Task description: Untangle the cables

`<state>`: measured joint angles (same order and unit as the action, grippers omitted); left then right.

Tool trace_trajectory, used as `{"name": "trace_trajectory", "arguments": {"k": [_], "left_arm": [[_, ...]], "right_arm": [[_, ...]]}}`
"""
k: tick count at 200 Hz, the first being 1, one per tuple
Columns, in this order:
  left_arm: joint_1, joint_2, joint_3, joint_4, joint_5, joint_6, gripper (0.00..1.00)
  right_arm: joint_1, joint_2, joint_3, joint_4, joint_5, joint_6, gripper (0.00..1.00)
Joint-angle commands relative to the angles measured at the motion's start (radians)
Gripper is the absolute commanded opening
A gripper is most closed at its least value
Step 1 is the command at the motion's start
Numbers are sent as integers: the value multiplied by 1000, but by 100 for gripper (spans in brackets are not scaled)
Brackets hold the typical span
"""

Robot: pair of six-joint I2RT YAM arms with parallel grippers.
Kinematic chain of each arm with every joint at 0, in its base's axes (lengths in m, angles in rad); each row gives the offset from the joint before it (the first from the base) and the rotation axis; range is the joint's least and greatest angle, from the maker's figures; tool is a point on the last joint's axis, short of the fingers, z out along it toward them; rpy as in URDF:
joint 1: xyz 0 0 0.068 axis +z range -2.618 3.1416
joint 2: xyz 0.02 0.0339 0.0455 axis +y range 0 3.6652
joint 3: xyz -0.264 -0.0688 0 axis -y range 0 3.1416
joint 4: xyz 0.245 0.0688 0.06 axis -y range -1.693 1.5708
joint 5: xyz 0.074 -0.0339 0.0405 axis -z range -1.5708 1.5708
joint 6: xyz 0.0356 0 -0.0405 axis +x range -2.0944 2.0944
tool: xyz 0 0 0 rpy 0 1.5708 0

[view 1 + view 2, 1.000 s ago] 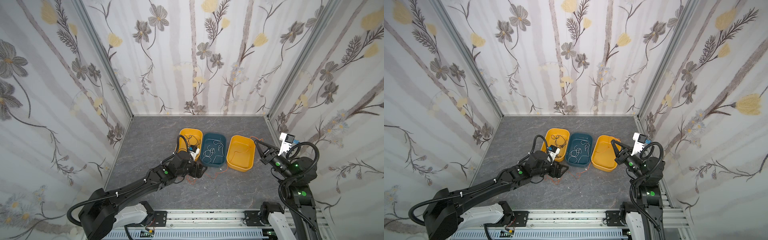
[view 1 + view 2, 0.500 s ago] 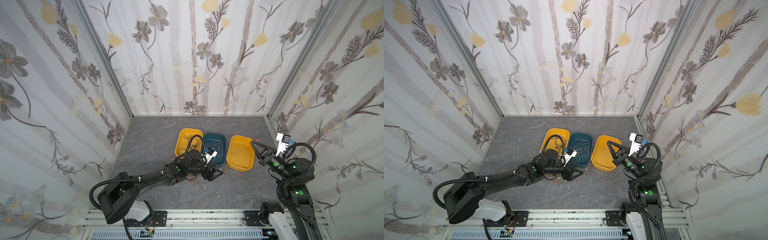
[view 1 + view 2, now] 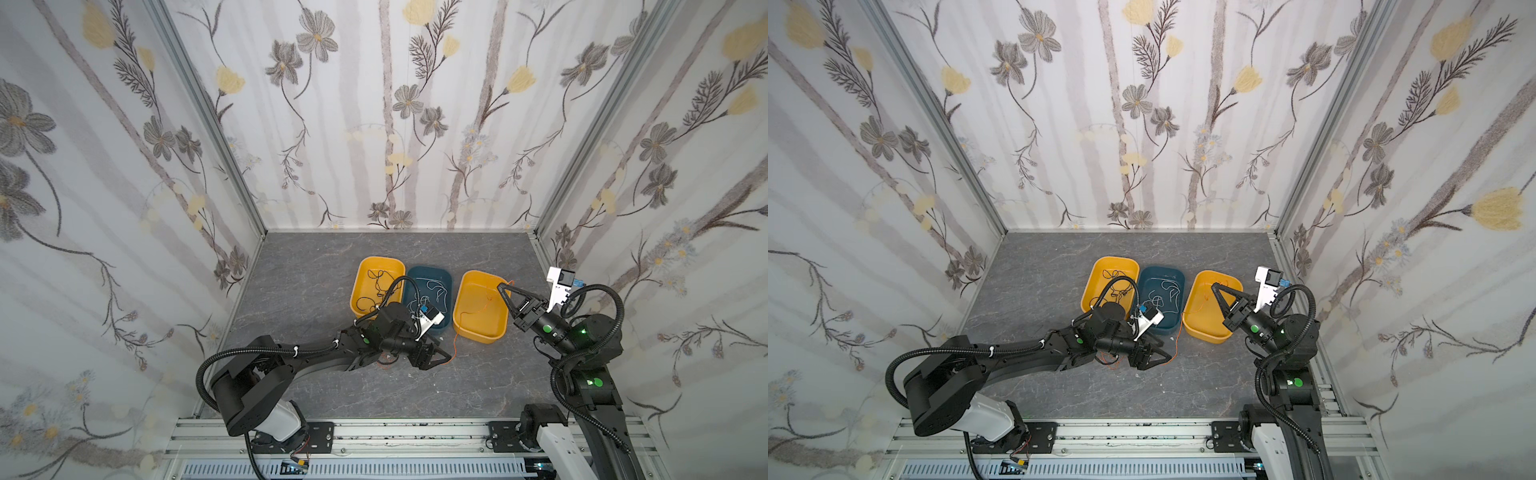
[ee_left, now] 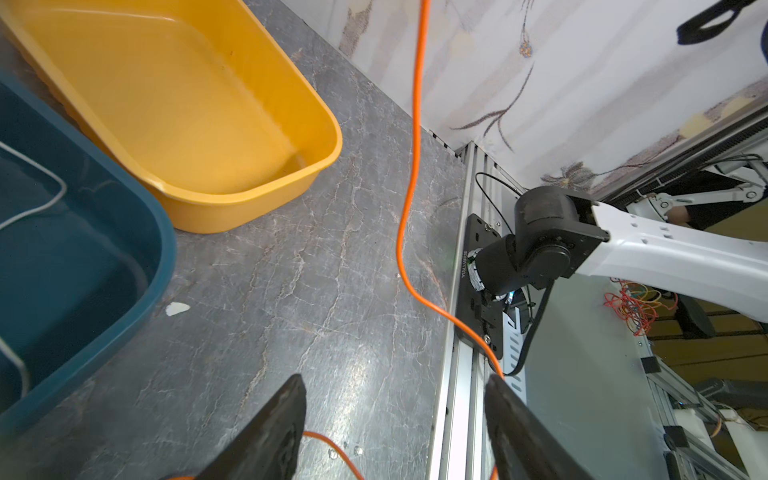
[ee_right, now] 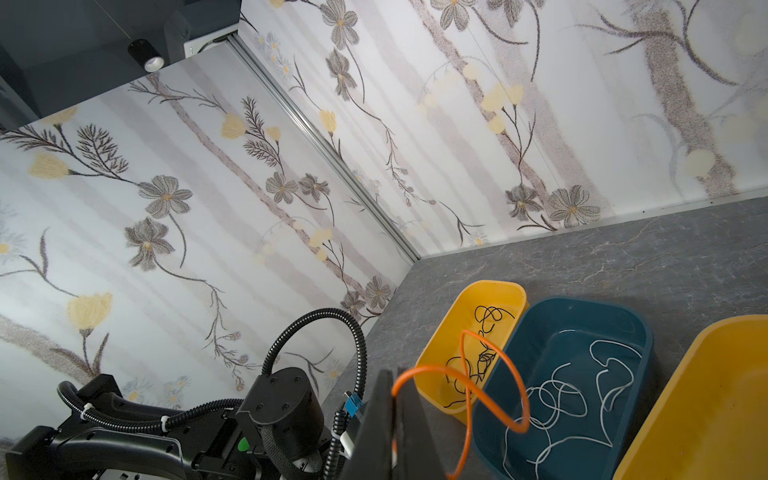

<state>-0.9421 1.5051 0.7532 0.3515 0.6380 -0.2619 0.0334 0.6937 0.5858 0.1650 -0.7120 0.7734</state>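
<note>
Pinched between the closed jaws of the right gripper (image 5: 395, 376), a thin orange cable (image 4: 409, 187) drops in a slack curve over the yellow tray (image 3: 478, 337) at the right end of the row and onto the grey counter (image 3: 332, 257) in front. In the yellow tray (image 3: 380, 259) at the left end lie loosely coiled black cables (image 3: 374, 291). Thin white cables (image 3: 432, 291) loop over one another in the blue tray (image 3: 428, 269) between them.

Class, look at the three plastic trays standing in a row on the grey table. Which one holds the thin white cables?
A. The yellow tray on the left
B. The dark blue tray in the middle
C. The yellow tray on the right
B: the thin white cables lie in loose loops on the floor of the dark blue plastic tray, the middle one of the row.
</note>
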Motion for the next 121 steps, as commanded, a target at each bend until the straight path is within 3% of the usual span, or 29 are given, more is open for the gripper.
{"name": "trace_trajectory", "arguments": {"k": [1,66,121], "left_arm": [[0,-10,-14,56,36,0,68],[29,-104,-64,73,-166,-74,80],[14,-119,-98,148,-22,-48,81]], "right_arm": [[0,6,-7,36,16,0,0],[4,-2,-34,37,16,-4,0],[8,-2,-53,51,14,4,0]]}}
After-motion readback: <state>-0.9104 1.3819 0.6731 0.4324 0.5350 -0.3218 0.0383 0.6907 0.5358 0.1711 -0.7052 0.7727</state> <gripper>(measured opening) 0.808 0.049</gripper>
